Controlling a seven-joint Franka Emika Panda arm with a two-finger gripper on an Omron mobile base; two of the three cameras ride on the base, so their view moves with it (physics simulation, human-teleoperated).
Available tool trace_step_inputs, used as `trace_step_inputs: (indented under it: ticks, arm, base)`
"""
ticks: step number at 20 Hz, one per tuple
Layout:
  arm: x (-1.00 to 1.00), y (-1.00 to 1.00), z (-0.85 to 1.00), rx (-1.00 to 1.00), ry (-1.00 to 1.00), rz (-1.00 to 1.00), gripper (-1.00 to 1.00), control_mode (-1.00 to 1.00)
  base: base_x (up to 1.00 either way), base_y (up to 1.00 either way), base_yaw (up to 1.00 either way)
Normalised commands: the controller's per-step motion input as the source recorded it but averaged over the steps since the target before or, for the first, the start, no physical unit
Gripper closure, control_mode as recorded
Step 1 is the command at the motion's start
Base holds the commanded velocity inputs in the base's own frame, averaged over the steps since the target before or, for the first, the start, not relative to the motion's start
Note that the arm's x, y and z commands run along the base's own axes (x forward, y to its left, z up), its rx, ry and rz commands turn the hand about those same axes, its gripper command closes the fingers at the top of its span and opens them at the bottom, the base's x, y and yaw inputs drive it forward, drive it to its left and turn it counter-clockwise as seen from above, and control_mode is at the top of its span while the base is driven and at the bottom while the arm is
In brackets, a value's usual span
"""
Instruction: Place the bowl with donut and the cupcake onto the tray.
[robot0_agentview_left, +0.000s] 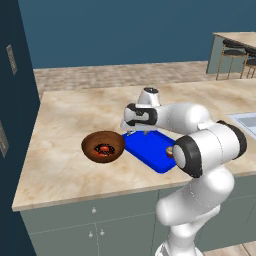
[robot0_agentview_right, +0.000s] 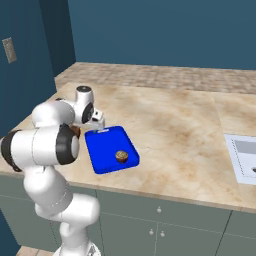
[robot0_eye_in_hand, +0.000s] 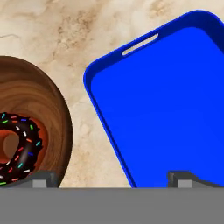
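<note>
The reddish-brown bowl (robot0_agentview_left: 103, 146) stands on the counter with the glazed donut (robot0_agentview_left: 104, 149) inside it, just left of the blue tray (robot0_agentview_left: 149, 149). On the tray's near end rests the small cupcake (robot0_agentview_right: 121, 156). My gripper (robot0_agentview_left: 135, 132) hangs open and empty over the strip of counter between bowl and tray. In the hand view the bowl (robot0_eye_in_hand: 46, 100) and sprinkled donut (robot0_eye_in_hand: 19, 146) lie at the left, the tray (robot0_eye_in_hand: 175, 109) at the right, and the open gripper (robot0_eye_in_hand: 113, 179) spans the gap between them. In the right base view my arm hides most of the bowl.
A sink (robot0_agentview_right: 245, 156) is set into the counter far to the right. Bar stools (robot0_agentview_left: 233, 54) stand at a back counter. A tall dark blue cabinet (robot0_agentview_left: 15, 100) bounds the counter's left end. Bare marble counter (robot0_agentview_right: 175, 125) stretches behind and to the right of the tray.
</note>
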Motion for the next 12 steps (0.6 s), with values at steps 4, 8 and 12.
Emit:
trace_step_inputs:
  ticks: [4, 8, 12]
  arm:
    - [0.00, 0.37, -0.31, 0.00, 0.06, 0.04, -1.00, -1.00]
    - [0.00, 0.34, -0.24, 0.00, 0.03, 0.03, -1.00, -1.00]
    - [0.04, 0.32, -0.18, 0.00, 0.02, 0.03, -1.00, -1.00]
  base:
    - [0.00, 0.00, 0.00]
    - [0.00, 0.00, 0.00]
    - [0.00, 0.00, 0.00]
